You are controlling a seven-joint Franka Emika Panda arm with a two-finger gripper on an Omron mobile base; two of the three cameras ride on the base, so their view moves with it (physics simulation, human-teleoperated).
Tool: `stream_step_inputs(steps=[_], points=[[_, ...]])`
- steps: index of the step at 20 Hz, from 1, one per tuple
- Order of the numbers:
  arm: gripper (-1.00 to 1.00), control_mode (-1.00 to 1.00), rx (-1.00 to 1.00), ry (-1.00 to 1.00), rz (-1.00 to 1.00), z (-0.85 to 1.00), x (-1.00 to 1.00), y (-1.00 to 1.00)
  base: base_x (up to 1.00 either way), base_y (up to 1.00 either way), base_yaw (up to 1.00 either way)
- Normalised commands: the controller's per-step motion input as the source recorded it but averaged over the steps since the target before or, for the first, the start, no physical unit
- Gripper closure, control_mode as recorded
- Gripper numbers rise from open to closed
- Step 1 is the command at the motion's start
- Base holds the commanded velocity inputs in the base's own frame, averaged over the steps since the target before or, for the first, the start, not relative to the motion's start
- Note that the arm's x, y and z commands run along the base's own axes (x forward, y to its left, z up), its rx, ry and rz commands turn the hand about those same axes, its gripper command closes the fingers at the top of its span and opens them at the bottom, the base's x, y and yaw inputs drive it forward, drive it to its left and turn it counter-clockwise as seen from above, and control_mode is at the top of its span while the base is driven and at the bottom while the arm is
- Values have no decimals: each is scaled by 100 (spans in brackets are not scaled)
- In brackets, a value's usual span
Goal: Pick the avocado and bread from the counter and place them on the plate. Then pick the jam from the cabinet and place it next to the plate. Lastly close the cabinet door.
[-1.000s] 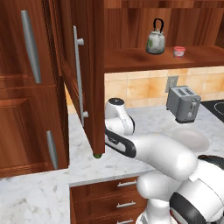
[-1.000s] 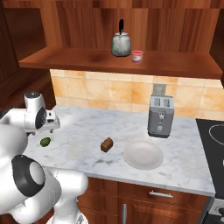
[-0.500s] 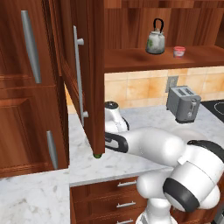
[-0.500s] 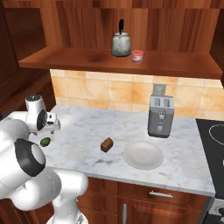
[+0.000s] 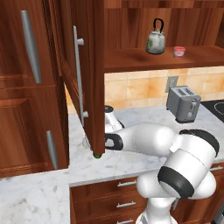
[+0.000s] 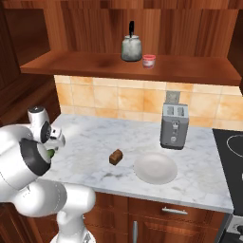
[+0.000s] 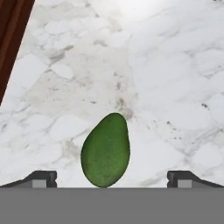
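In the hand view the dark-green avocado [image 7: 106, 151] lies on the marble counter [image 7: 166, 78], its near end between my open gripper [image 7: 111, 178] fingertips [image 7: 42, 177], which do not touch it. From the right base view my hand hovers low at the counter's left end, with a sliver of avocado [image 6: 50, 153] showing beside my arm. The brown bread [image 6: 116, 156] lies just left of the white plate [image 6: 155, 167]. On the cabinet [image 6: 95, 66] shelf the small red jam [image 6: 148, 60] stands beside a kettle. The cabinet door [image 5: 83, 74] stands open, covering my hand in the left base view.
A grey-green kettle [image 6: 131, 47] sits left of the jam. A silver toaster [image 6: 173, 126] stands behind the plate by the tiled wall. A black stove top [image 6: 231, 152] borders the counter on the right. Tall wooden units [image 5: 30, 87] rise at the left.
My arm has swung left and lowered the hand over the avocado at the counter's left end. The jaws stay open; bread, plate and jam have not moved.
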Motion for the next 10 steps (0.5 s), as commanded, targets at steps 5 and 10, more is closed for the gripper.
stream_step_inputs(steps=[5, 10], points=[[-100, -100, 0, 7, -13, -25, 12, 4, 0, 0, 0], [-100, -100, 0, 7, -13, -26, 13, 3, 0, 0, 0]])
